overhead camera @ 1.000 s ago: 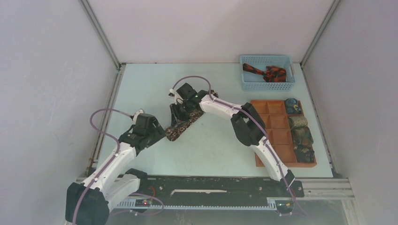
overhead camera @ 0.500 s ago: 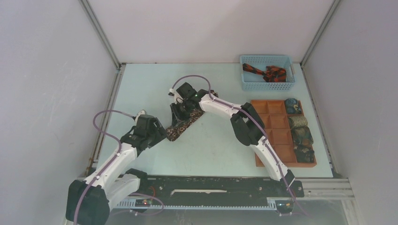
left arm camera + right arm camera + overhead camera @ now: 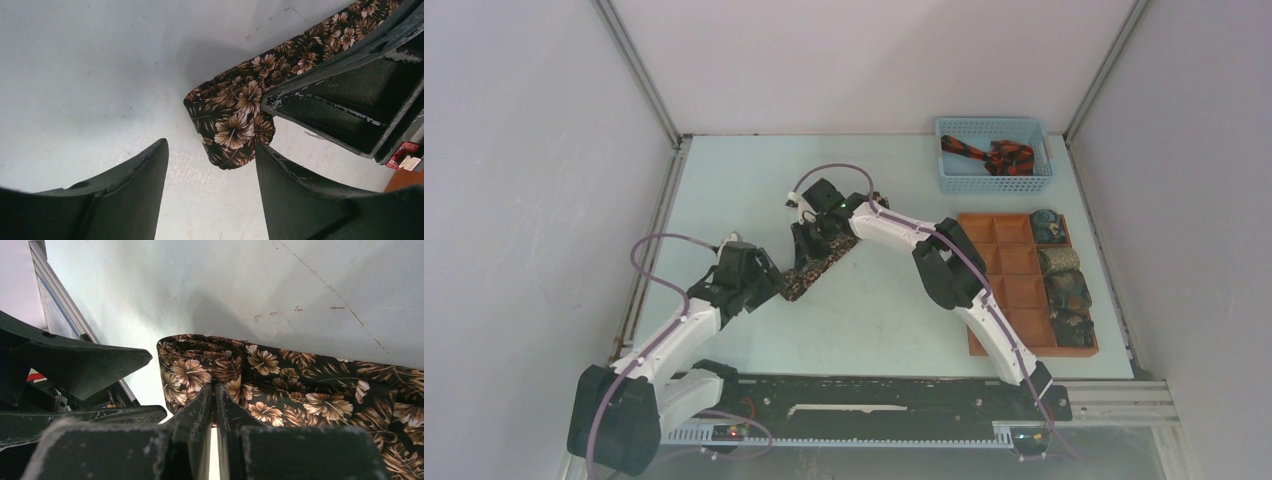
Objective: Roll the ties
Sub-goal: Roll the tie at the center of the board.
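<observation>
A dark brown tie with tan flowers [image 3: 809, 270] lies slantwise on the table's middle, its near end folded over. In the right wrist view my right gripper [image 3: 214, 388] is shut on the fold of this tie [image 3: 280, 385]. It shows from above near the tie's folded end. My left gripper [image 3: 772, 284] is open, its jaws either side of the tie's folded end [image 3: 232, 125] and just short of it [image 3: 210, 150]. A black and red-orange tie [image 3: 990, 155] lies in the blue basket.
The blue mesh basket [image 3: 994, 180] stands at the back right. The orange-brown compartment tray [image 3: 1014, 280] at the right holds several rolled ties [image 3: 1064, 290] in its right column. The right arm's fingers [image 3: 350, 90] show close in the left wrist view.
My left gripper has moved right and forward toward the tie's near end. The right gripper has closed on the tie.
</observation>
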### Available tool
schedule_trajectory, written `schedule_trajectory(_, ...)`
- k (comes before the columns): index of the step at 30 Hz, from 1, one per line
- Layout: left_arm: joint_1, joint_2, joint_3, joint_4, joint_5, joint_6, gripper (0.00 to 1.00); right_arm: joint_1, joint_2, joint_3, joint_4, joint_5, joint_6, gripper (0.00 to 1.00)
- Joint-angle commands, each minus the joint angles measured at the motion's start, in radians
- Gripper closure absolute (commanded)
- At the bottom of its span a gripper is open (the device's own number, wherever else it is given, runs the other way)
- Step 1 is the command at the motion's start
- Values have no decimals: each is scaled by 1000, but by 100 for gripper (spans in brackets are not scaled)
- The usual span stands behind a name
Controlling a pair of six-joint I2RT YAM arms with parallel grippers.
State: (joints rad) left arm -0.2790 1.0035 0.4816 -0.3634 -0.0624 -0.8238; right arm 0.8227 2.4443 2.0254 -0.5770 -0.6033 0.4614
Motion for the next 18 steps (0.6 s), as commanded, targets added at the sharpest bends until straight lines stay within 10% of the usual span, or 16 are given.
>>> schedule_trajectory(1, 7, 26, -16, 78, 28, -44, 31, -4, -2, -25, 46, -26, -5, 92)
schedule_trajectory(18, 50, -4, -170, 322, 55, -299, 32, 1, 5, -90, 101, -54, 11, 94)
